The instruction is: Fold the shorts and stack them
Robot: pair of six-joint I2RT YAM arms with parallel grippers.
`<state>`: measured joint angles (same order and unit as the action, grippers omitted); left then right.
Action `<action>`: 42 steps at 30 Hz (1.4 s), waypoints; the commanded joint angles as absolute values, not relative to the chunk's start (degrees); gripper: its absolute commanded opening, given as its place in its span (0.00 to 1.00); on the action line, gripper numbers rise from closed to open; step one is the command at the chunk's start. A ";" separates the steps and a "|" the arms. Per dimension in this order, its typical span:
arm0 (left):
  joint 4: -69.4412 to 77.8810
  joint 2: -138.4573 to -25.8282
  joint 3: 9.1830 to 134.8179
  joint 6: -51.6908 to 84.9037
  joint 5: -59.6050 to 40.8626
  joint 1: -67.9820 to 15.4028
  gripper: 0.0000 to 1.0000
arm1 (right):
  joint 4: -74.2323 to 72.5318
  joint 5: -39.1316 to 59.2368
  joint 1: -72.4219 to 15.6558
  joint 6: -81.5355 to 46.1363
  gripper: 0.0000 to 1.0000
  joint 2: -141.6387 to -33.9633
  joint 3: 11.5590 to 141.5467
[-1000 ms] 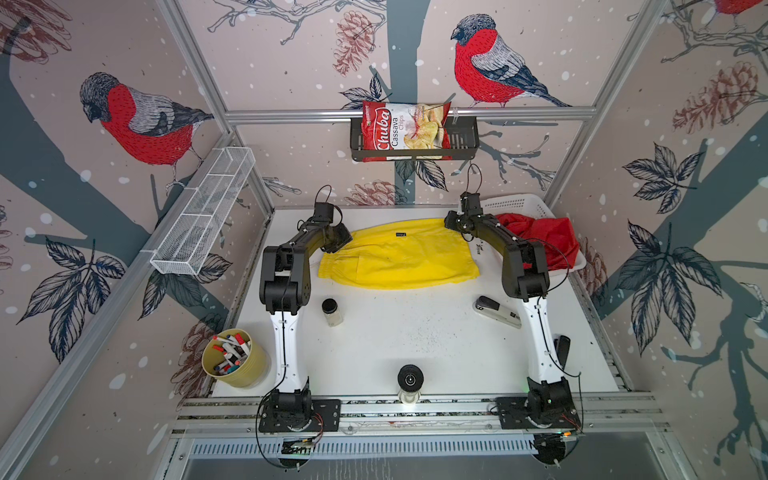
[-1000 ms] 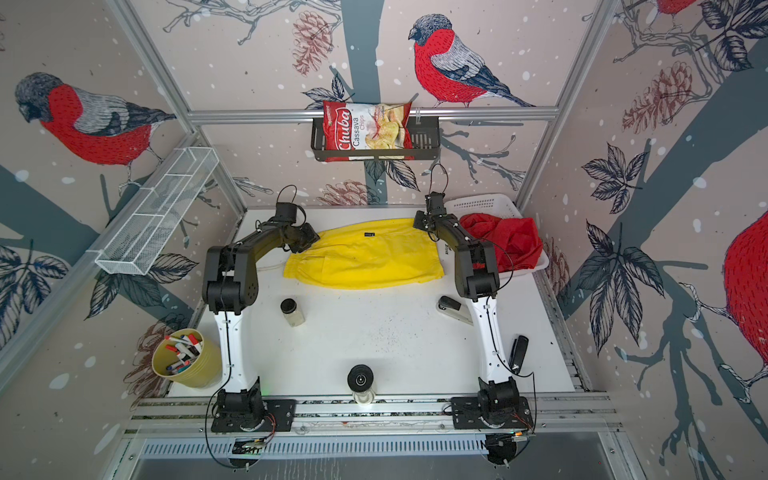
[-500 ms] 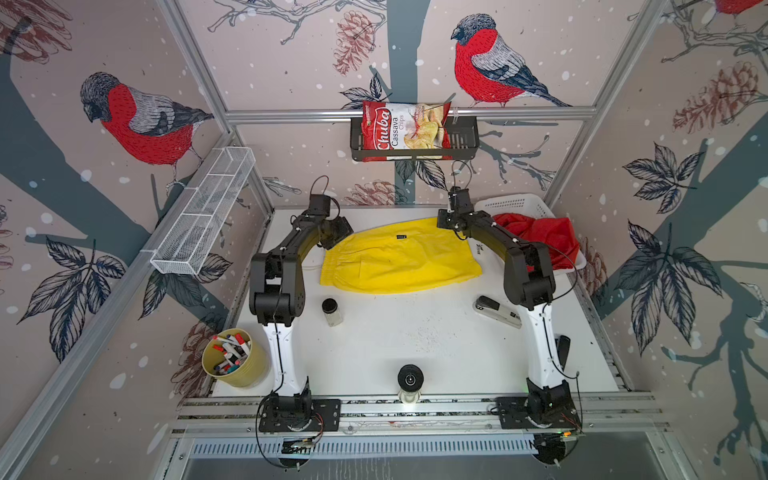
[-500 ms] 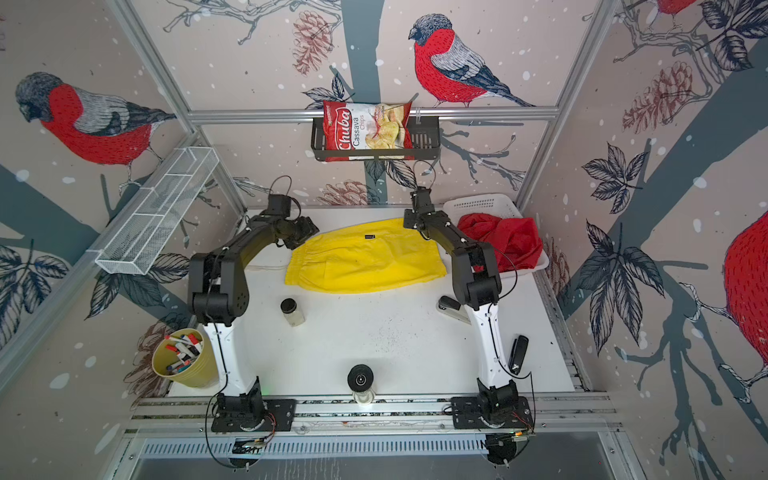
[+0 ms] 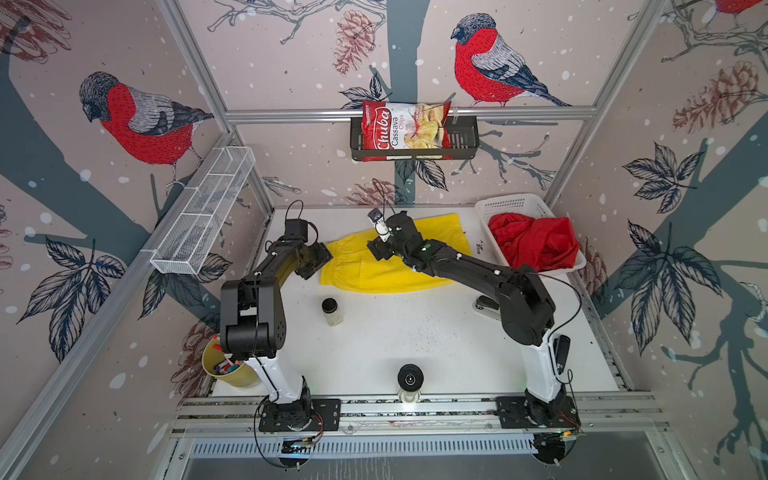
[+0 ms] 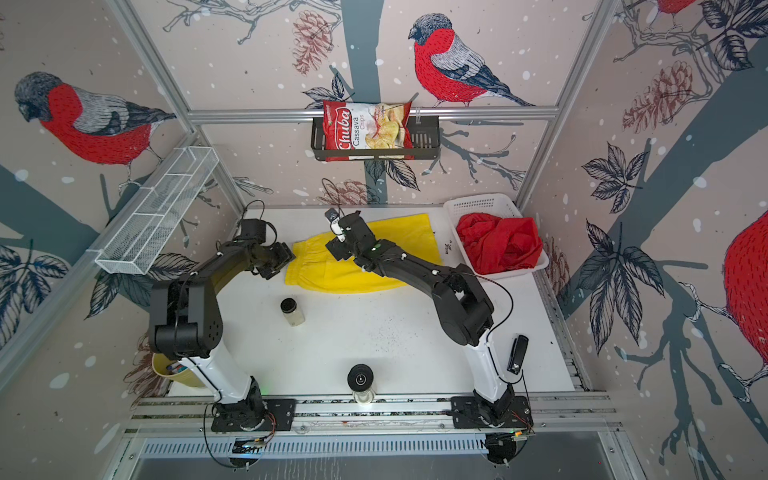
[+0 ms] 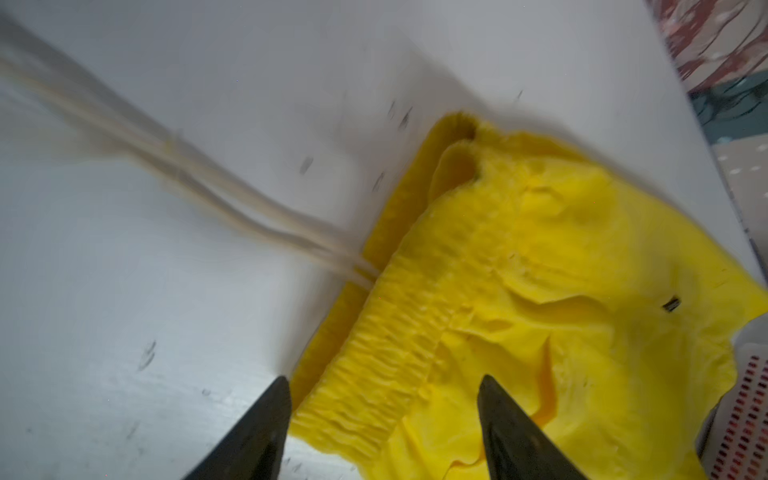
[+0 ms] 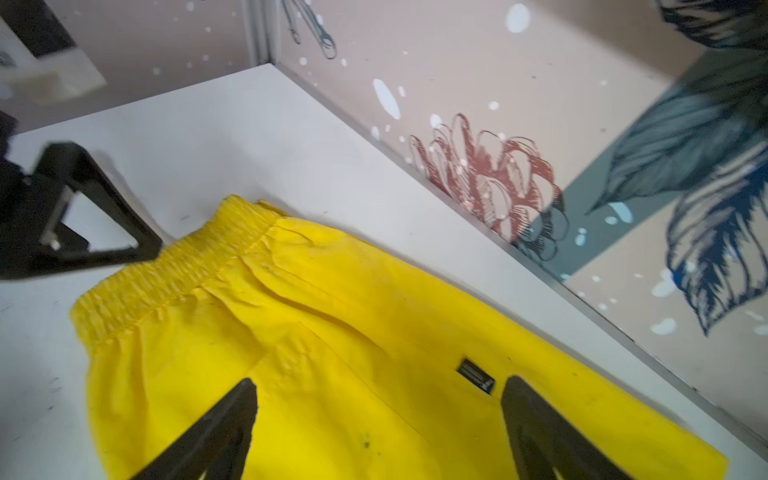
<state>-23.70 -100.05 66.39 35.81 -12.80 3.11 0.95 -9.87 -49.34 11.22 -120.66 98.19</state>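
Observation:
The yellow shorts point(image 5: 390, 272) point(image 6: 353, 270) lie flat on the white table, waistband to the left. My left gripper point(image 5: 321, 258) point(image 7: 383, 386) hangs open just over the waistband's corner, holding nothing. A pale drawstring point(image 7: 216, 199) trails off the waistband, blurred. My right gripper point(image 5: 376, 250) point(image 8: 380, 384) is open above the yellow cloth point(image 8: 332, 311), beside the small black logo point(image 8: 476, 374). One of the left gripper's fingers point(image 8: 104, 216) shows in the right wrist view. The red shorts point(image 5: 534, 245) point(image 6: 498, 245) sit crumpled in the white basket point(image 5: 511, 203).
A small jar point(image 5: 332, 311) stands in front of the yellow shorts. A stapler point(image 5: 484, 305) lies under the right arm, and a black device point(image 5: 561, 353) sits by the right edge. A yellow cup of pens point(image 5: 226, 368) is at front left. The back wall is close behind.
Both grippers have opened and let go of the yellow shorts. The right gripper has swung left, from the shorts' right end to over their middle. The left has drawn back a little.

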 commanded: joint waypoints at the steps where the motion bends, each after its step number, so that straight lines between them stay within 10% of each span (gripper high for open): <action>1: -18.15 -98.63 62.41 37.35 -15.59 2.84 0.69 | 0.65 -6.97 -50.05 12.54 0.94 -121.97 99.28; 16: -11.32 -105.00 61.23 39.13 -23.24 -5.10 0.61 | -1.66 -10.55 -55.17 12.53 0.99 -123.71 93.24; 36: -21.22 -93.05 58.03 36.94 -21.89 7.12 0.84 | -0.60 -7.10 -58.46 14.34 1.00 -138.91 105.01; 42: -15.41 -95.05 57.48 38.90 -25.22 6.74 0.96 | -0.29 -2.52 -57.38 10.92 0.56 -141.25 106.01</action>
